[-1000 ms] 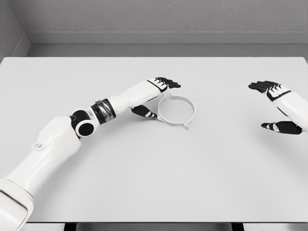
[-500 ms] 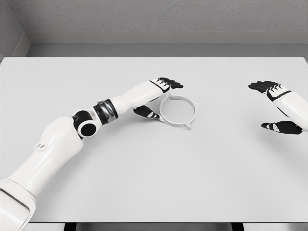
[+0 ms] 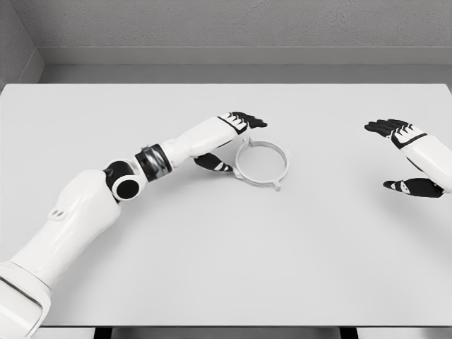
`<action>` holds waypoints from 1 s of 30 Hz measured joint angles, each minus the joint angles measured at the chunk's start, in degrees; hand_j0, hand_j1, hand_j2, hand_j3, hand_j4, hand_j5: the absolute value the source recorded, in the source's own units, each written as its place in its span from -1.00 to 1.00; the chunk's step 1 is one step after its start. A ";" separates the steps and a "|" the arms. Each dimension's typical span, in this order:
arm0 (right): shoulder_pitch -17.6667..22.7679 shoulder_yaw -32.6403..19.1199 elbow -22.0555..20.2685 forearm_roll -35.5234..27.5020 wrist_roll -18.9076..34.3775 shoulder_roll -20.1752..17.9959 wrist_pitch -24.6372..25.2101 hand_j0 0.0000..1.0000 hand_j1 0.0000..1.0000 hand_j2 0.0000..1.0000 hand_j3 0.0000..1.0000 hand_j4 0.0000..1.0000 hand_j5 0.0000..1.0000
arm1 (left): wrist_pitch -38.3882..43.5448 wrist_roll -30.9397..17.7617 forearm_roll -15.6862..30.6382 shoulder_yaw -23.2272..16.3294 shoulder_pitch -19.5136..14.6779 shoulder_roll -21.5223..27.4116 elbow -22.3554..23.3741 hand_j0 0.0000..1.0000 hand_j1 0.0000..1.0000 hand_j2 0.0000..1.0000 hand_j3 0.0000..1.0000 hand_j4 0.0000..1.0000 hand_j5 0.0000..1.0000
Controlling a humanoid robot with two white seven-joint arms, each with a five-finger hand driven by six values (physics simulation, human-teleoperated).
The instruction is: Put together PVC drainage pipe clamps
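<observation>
A: Where did the white plastic ring-shaped pipe clamp lie?

B: Flat on the pale grey table, just right of the left hand, whose fingers spread wide beside its rim, gripping nothing.

A: And the right hand?

B: Well apart, fingers open, empty.

Both arms glossy white, smooth rounded shells. Left arm: black elbow joint with white circular cap, dark grey ribbed band on forearm. Left hand and right hand: white backs, black fingers, white knuckle segments.
</observation>
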 measured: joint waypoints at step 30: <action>0.18 -0.07 0.86 0.00 0.00 -0.08 0.00 1.00 1.00 1.00 1.00 1.00 1.00 | 0.00 0.00 -0.98 -1.07 0.35 -0.95 0.98 1.00 1.00 1.00 1.00 1.00 1.00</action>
